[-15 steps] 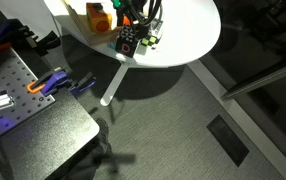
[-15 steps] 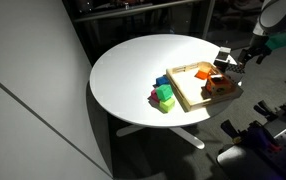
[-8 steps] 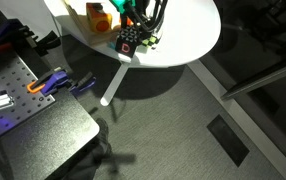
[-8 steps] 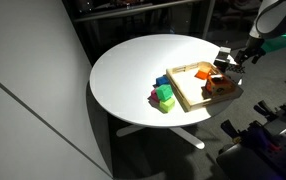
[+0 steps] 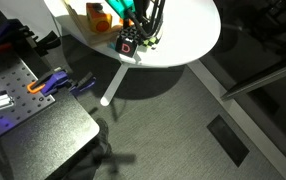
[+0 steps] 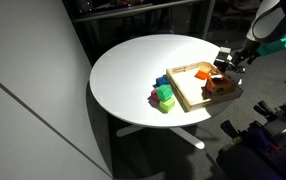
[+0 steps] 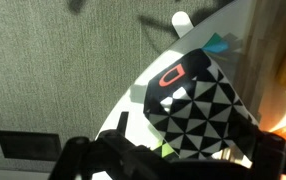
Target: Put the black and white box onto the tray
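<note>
The black and white box (image 7: pixel 198 108), patterned with white triangles and bearing a red letter D, fills the wrist view. It is held over the round white table near its edge, beside the tray (image 6: pixel 188 92). My gripper (image 7: pixel 188 158) is closed on it, with dark fingers (image 7: pixel 95 157) low on either side of the box. In both exterior views the box (image 5: pixel 128 44) (image 6: pixel 223 60) shows below the gripper (image 5: pixel 143 22) (image 6: pixel 237 61). The tan wooden tray (image 5: pixel 81 12) holds an orange object (image 6: pixel 219 86).
Green blocks (image 6: pixel 166 98) and a blue block (image 6: pixel 161 82) lie against the tray's outer side. The table edge (image 7: pixel 133 95) drops to grey carpet just beyond the box. A bench with tools (image 5: pixel 23 95) stands beside the table.
In an exterior view the box has shifted slightly toward the table edge and its red mark shows more. The gripper has moved with it, jaws still closed.
</note>
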### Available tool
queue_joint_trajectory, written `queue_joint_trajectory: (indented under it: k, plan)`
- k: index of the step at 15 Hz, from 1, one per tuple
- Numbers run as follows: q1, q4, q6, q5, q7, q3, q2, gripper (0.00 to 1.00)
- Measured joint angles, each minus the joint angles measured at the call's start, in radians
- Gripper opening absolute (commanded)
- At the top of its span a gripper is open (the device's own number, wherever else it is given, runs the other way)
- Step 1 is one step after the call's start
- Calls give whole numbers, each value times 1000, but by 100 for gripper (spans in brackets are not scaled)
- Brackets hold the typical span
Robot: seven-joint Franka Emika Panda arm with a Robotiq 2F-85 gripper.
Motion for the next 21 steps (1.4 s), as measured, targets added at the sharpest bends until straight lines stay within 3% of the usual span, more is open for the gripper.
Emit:
queue_joint_trajectory:
  k: [10,11,12,14,21]
  plan:
    - [-137,0,25,252,-221,133,24,100]
    - [-151,0,24,273,-240,143,25,93]
    - [-162,0,23,286,-249,148,25,73]
    - [-172,0,20,293,-250,148,27,69]
    - [-174,10,-9,294,-243,145,23,18]
